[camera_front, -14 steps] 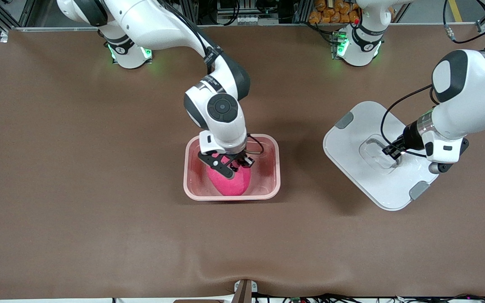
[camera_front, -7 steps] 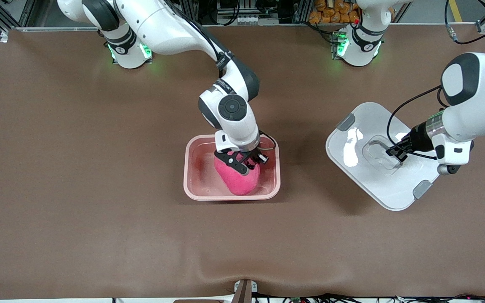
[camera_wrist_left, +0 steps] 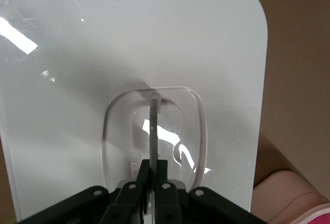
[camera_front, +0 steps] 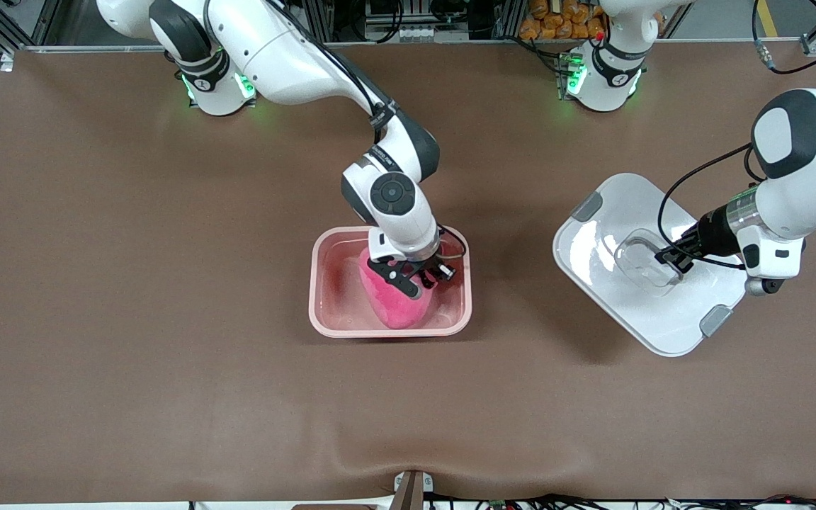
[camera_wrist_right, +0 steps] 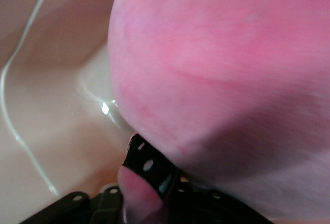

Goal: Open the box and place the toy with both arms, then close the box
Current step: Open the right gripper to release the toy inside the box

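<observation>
Pink translucent box (camera_front: 323,283) sits mid-table with the hot-pink plush toy (camera_front: 397,306) inside it, touched by the opening right gripper (camera_front: 411,280). White lid (camera_front: 596,265) lies toward the left arm's end; the left gripper (camera_front: 671,258) clamps its recessed handle (camera_wrist_left: 153,126).

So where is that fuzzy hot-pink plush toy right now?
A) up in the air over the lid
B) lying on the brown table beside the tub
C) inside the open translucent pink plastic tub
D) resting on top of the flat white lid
C: the front view shows the hot-pink plush toy inside the open translucent pink plastic tub, with the right gripper opening at it.
</observation>
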